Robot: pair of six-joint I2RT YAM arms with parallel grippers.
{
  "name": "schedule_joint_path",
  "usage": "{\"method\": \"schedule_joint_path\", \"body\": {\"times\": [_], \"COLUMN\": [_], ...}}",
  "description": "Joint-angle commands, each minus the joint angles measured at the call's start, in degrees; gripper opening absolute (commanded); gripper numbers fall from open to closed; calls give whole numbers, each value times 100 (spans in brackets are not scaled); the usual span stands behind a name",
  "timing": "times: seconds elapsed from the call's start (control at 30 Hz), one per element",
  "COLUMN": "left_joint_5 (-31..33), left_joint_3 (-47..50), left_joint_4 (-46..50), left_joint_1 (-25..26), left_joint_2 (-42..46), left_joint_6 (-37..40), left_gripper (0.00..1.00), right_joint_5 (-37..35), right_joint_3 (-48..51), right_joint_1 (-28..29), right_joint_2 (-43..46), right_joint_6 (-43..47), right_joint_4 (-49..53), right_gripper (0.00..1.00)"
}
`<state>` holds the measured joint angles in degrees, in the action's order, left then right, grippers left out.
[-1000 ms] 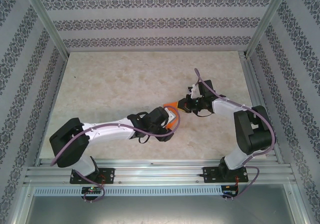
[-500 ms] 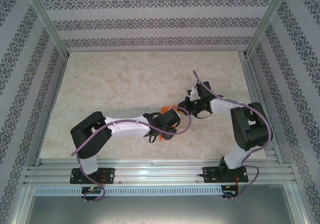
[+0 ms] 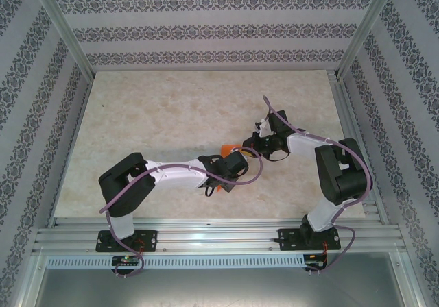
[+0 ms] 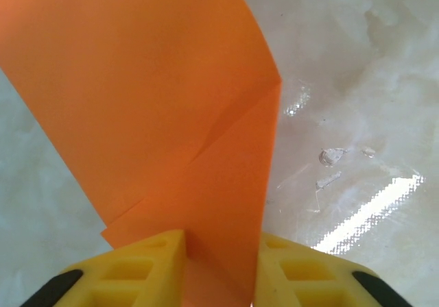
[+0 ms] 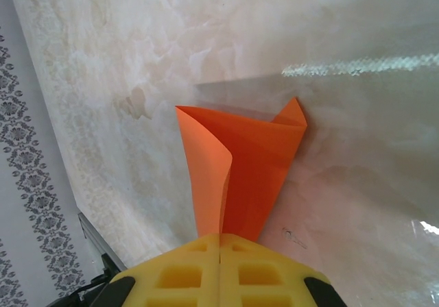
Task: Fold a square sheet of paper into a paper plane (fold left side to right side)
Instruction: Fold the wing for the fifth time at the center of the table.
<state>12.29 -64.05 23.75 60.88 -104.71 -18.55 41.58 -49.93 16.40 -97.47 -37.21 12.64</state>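
Two hands meet over the middle of the counter (image 3: 151, 115) in the top view. The left hand (image 3: 228, 164) and the right hand (image 3: 259, 142) are close together. The square sheet of paper (image 3: 227, 146) shows as a small orange patch between them, mostly hidden under the left hand.

In the left wrist view the sheet rises from between the yellow fingers (image 4: 154, 269) and leans away over the counter, with one diagonal crease across it. The jaws stand apart, one on each side of the paper, so I judge that this hand has not clamped it.

In the right wrist view the right hand is clenched on one edge of the sheet. Its two fingers (image 5: 185, 273) touch each other, and the paper comes out of the seam, curled into a loose cone above the counter.

The danger I see is in the pull. If both hands hold the paper and move apart, the thin sheet may tear or slide out of the narrow right grip. If the left hand closes on the curled part, it may press a wrong crease, and then the left-to-right fold will not line up.
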Motion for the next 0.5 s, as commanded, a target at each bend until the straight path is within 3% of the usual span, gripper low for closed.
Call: {"method": "schedule_joint_path", "body": {"times": [0.0, 0.1, 0.23, 0.47], "left_joint_5": [-149, -329, -613, -1329], "left_joint_3": [-14, 13, 148, 500], "left_joint_4": [-114, -197, -407, -967], "left_joint_1": [56, -9, -141, -475], "left_joint_2": [-84, -63, 23, 226], "left_joint_6": [-101, -140, -249, -446], "left_gripper": [24, 20, 14, 9], "right_joint_5": [-27, -49, -183, -369], "right_joint_3": [-161, -206, -268, -207], "right_joint_1": [50, 47, 16, -234], "right_joint_2": [-71, -28, 146, 625], "right_joint_6": [208, 321, 529, 748], "right_joint_4": [141, 250, 477, 682], "right_gripper": [0, 1, 9, 30]}}
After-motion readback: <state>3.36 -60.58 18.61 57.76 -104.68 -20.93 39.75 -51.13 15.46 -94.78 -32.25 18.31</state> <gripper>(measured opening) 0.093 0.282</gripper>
